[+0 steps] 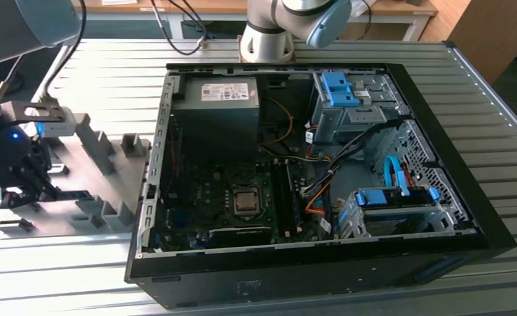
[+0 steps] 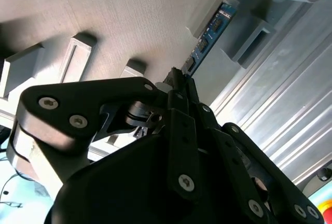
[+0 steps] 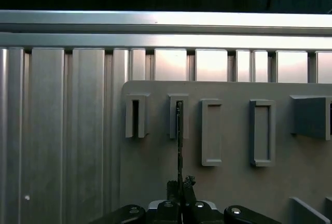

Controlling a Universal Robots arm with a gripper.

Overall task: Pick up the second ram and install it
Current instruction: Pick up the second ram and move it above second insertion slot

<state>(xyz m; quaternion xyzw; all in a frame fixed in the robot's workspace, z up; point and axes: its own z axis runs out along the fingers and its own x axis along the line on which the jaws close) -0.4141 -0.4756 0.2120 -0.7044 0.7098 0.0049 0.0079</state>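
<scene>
The second ram [image 2: 213, 28] is a thin blue-green board. It stands on its edge, with its far end in a grey holder block [image 3: 179, 115]. In the first wrist view I see the ram [image 3: 179, 146] edge-on, running from that block back to my gripper [image 3: 180, 184]. My gripper [image 2: 180, 80] is shut on the ram's near part. In the exterior view the gripper [image 1: 12, 192] hangs over the grey holder plate [image 1: 60, 230] at the exterior view's left, apart from the open computer case [image 1: 399, 85].
Several grey holder blocks [image 3: 262, 132] stand in a row on the plate. The ribbed metal table [image 1: 108, 72] carries the case. Inside the case lie the motherboard [image 1: 205, 184], the processor socket [image 1: 243, 201], cables and blue drive brackets [image 1: 339, 89]. The arm's base [image 1: 267, 39] stands behind it.
</scene>
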